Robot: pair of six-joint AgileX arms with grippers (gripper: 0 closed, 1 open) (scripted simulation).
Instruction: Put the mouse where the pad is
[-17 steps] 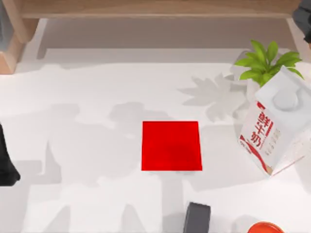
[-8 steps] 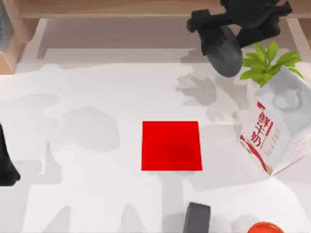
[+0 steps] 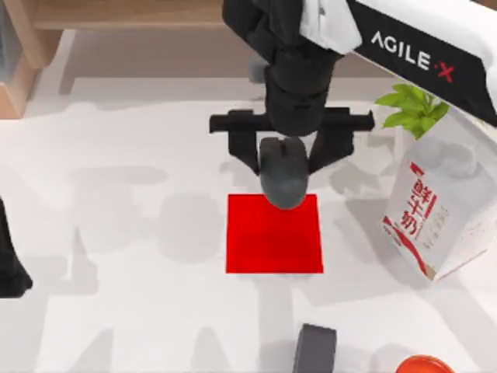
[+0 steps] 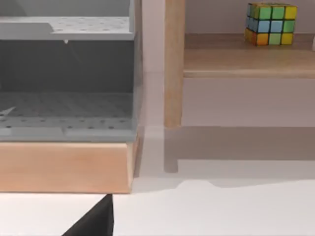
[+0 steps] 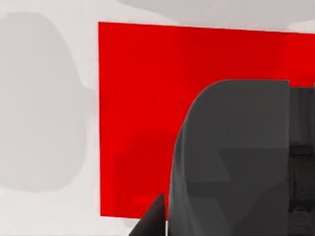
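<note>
Right gripper (image 3: 283, 159) holds mouse (image 3: 283, 172) above pad (image 3: 274, 241)

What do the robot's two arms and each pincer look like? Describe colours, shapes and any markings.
The right arm has a white shell and a black band marked "AGILEX" in white letters with a red X, then chunky matt black wrist segments. The right pincer is black, with a wide crossbar and two angular fingers. The left arm is plain black at the table's left edge.

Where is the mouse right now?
In the top view the mouse is held in the right gripper, overlapping the pad's far edge, near the table's middle.
</note>
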